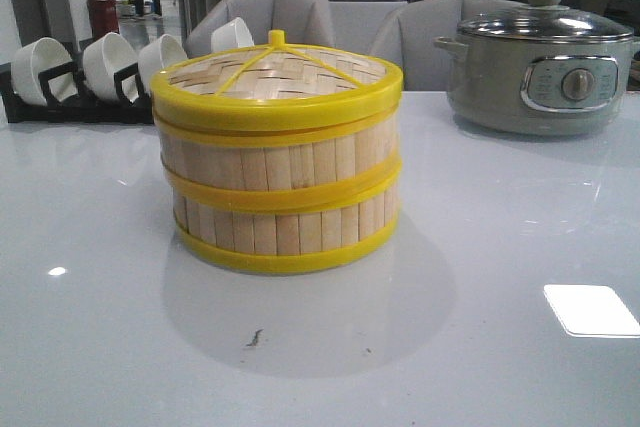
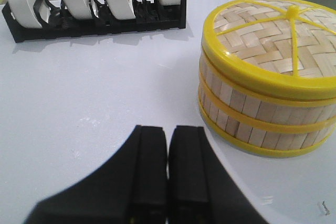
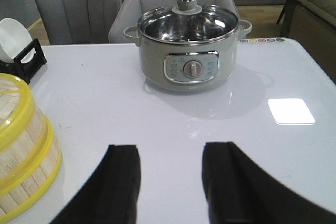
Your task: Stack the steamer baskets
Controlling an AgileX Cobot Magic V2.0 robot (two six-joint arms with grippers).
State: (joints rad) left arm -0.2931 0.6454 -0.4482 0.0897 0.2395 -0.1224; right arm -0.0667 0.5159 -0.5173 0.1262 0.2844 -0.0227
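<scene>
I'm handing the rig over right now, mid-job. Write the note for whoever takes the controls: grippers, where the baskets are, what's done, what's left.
Left gripper: shut, empty, high over the bare table, short of the stack.
Right gripper: open, empty, facing the electric pot.
Steamer baskets: both stacked, one on the other, mid-table, with the lid on top. Rims look aligned in the front view.
Done: stacking appears complete.
Left: nothing obvious; confirm the lid sits flat, then keep both arms clear.

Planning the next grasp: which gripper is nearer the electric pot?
Right. The right gripper faces the electric pot across bare table; the left gripper sits beside the steamer stack, pot barely in its view.
</scene>
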